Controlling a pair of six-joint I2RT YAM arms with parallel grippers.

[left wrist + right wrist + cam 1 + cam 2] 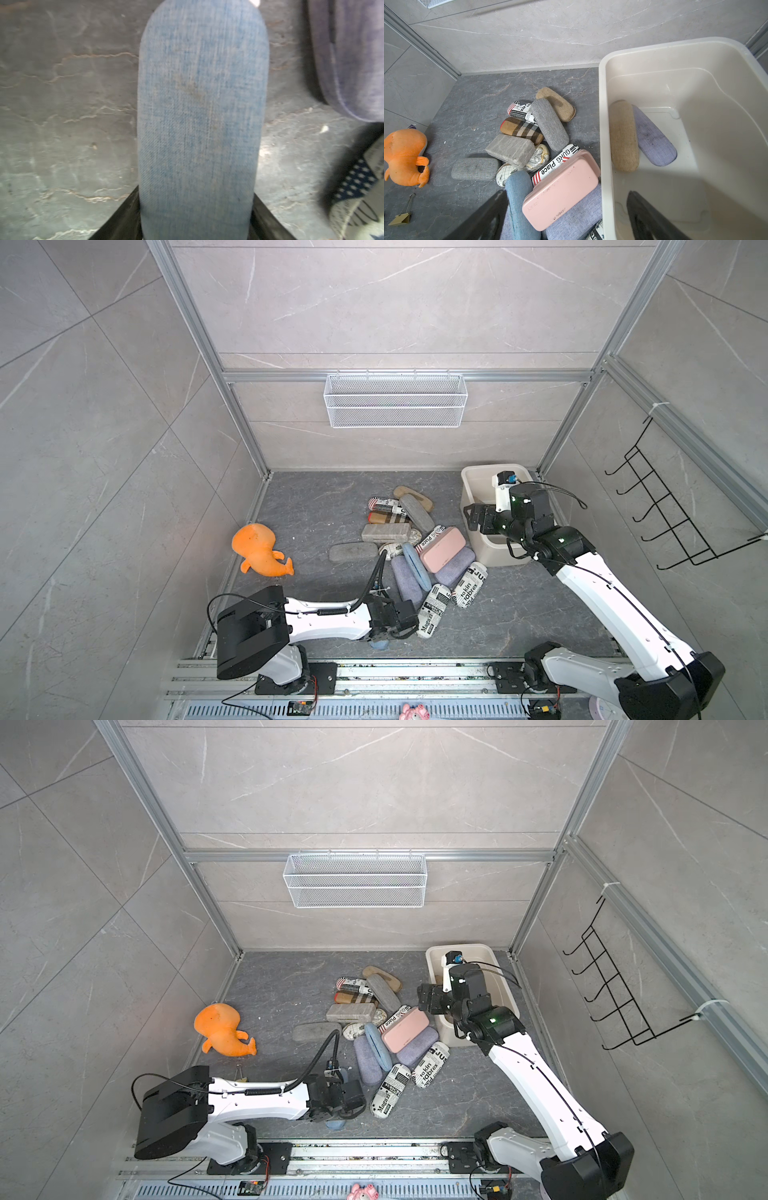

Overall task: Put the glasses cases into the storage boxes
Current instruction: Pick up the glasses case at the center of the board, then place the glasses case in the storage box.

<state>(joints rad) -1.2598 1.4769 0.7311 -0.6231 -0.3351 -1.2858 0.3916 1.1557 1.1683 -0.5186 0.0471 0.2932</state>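
Grey marble-look panels wall in our dark stone tabletop (316, 506), where most glasses cases lie heaped beside the cream storage box (654, 49). Our left end effector (196, 224) straddles one end of a blue denim case (201, 104) that lies apart from the heap, near our bases; its jaws flank the case's sides, but we cannot tell whether they grip it yet. We judge this case was chosen because it is free of the pile and easy to straddle. Its weave is pale, faintly soiled mid-length, with rounded ends.

Our right end effector (564, 216) hangs released high above the box's left wall. In the box rest a tan case (624, 135) and a lilac case (654, 137), touching, the tan leaning on the wall.
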